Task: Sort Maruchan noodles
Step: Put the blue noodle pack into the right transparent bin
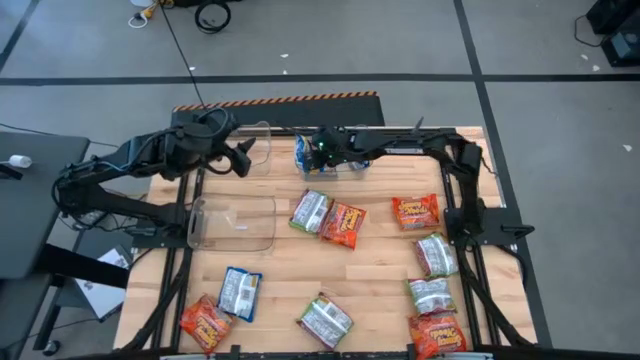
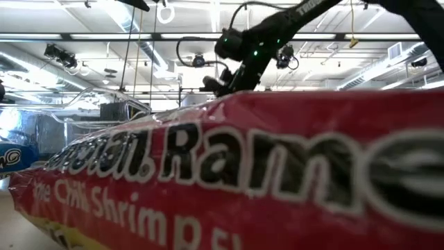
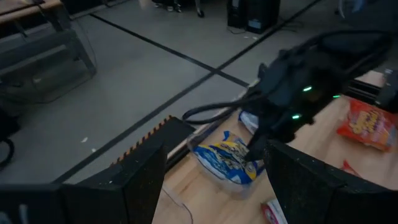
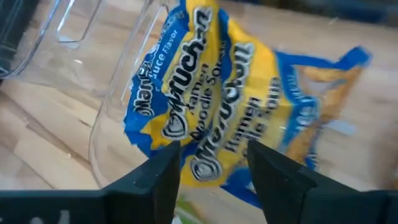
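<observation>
Even overhead light; blurred wrist views.

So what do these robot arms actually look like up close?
Both arms are dark, nearly black, built of jointed segments with black cables looped along them. The right arm shows small green lights near its wrist. Each ends in a gripper with two flat, blocky dark fingers: the right gripper and the left gripper.

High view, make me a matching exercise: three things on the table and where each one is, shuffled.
Things:
1. right gripper
2. left gripper
3. large clear bin

Places:
a. far-left part of the table
b. left of the table's middle
c. at the far-edge bin holding a blue-and-yellow packet

Pairs: 1-c, 2-a, 3-b
</observation>
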Action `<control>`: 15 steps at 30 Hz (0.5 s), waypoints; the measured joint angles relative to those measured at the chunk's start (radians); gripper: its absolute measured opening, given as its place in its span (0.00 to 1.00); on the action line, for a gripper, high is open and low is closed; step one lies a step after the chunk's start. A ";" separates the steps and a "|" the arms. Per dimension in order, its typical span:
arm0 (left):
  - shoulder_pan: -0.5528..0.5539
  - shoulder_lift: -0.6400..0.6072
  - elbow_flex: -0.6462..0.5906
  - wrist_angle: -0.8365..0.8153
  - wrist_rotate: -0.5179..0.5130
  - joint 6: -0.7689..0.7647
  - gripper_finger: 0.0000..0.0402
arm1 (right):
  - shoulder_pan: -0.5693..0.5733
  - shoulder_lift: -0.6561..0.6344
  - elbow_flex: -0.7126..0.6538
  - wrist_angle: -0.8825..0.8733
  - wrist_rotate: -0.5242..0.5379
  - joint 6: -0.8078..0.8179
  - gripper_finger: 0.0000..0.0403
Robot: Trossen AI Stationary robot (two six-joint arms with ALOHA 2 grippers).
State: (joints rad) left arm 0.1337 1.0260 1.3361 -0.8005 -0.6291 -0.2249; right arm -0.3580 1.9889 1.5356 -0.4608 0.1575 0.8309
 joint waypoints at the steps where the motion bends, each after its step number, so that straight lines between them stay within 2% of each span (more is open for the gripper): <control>1: 0.000 0.000 0.000 -0.009 0.011 0.000 0.68 | -0.004 0.011 0.000 0.017 -0.016 0.004 0.49; 5: 0.000 0.000 0.000 -0.022 0.039 -0.001 0.68 | -0.017 0.038 0.000 0.026 -0.022 0.026 0.53; 9: 0.000 0.000 0.000 -0.052 0.059 -0.032 0.68 | -0.029 0.051 0.001 0.041 0.007 0.033 0.52; 12: 0.000 0.000 0.000 -0.079 0.063 -0.058 0.68 | -0.042 0.063 0.001 0.044 0.017 0.052 0.46; 15: 0.000 0.000 0.000 -0.110 0.080 -0.078 0.68 | -0.059 0.081 0.001 0.043 0.001 0.090 0.34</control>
State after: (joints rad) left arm 0.1337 1.0264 1.3357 -0.9110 -0.5492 -0.3033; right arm -0.4169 2.0698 1.5364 -0.4177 0.1585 0.9206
